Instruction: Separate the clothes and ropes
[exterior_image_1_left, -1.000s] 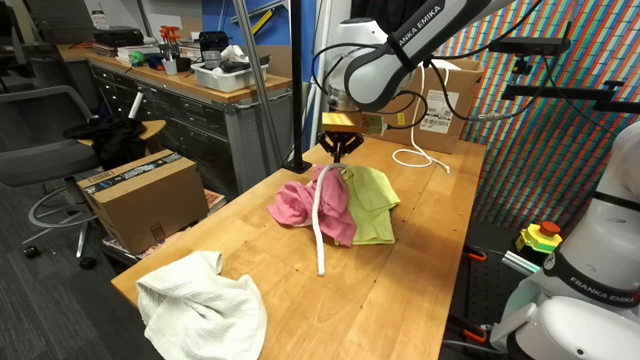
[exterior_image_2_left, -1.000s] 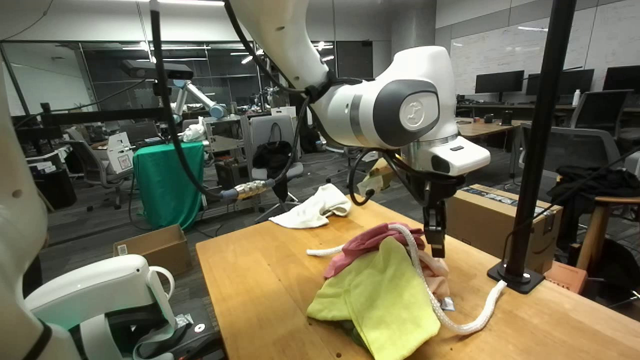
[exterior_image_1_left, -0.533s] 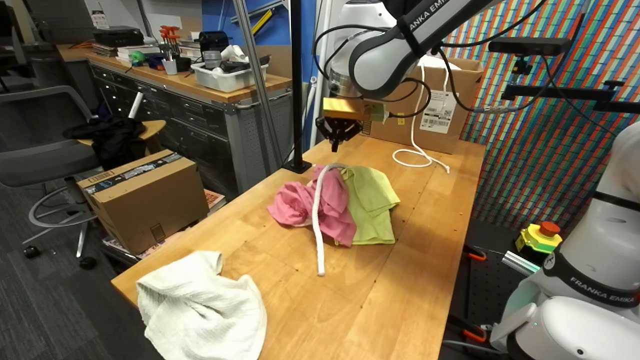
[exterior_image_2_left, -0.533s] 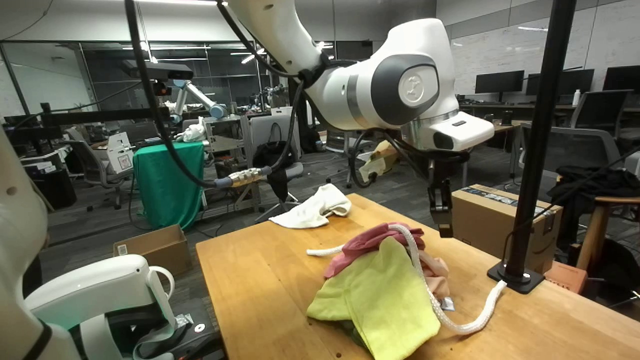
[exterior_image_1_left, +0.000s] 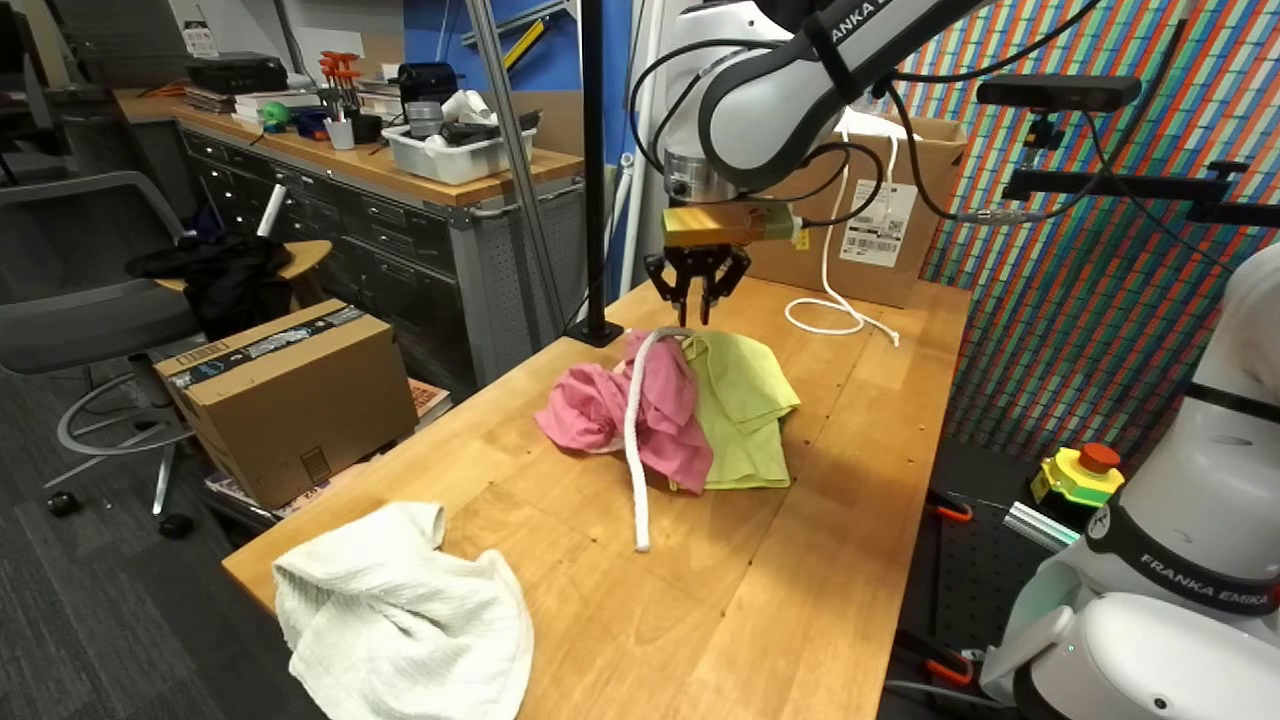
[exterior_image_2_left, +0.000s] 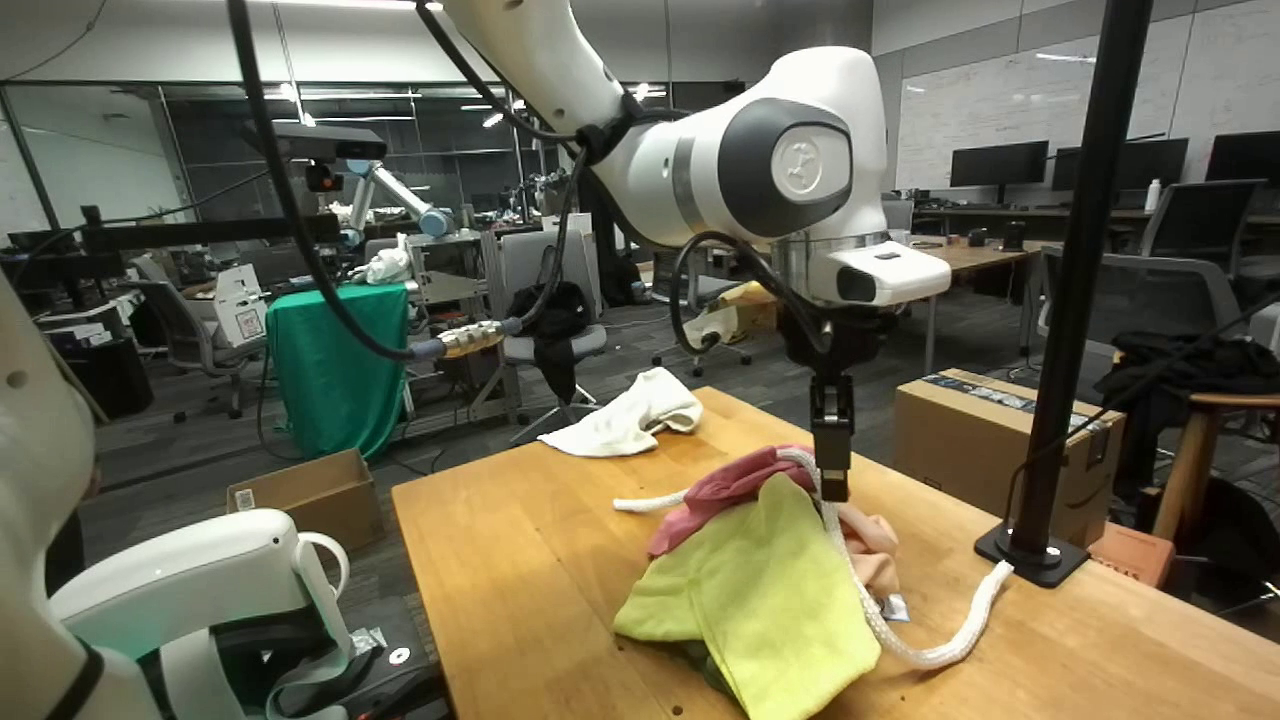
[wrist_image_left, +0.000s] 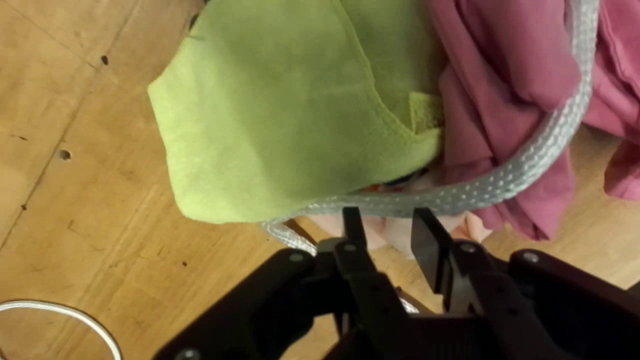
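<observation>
While the arm (exterior_image_1_left: 765, 115) arches, its parted gripper (exterior_image_1_left: 694, 318) hangs above the draped rope (exterior_image_1_left: 638, 490).

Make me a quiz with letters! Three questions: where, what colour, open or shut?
1. Where is the white cloth?
A. On the floor
B. In a box
C. On the table, apart from the pink cloth

2. What colour is the rope over the pink cloth?
A. White
B. Black
C. Blue

3. How is the gripper?
A. Shut
B. Open
C. Holding the white cloth

Right letters:
1 C: both exterior views show bare table between them.
2 A: white shows against the pink.
3 B: its jaws stand apart in the wrist view.
</observation>
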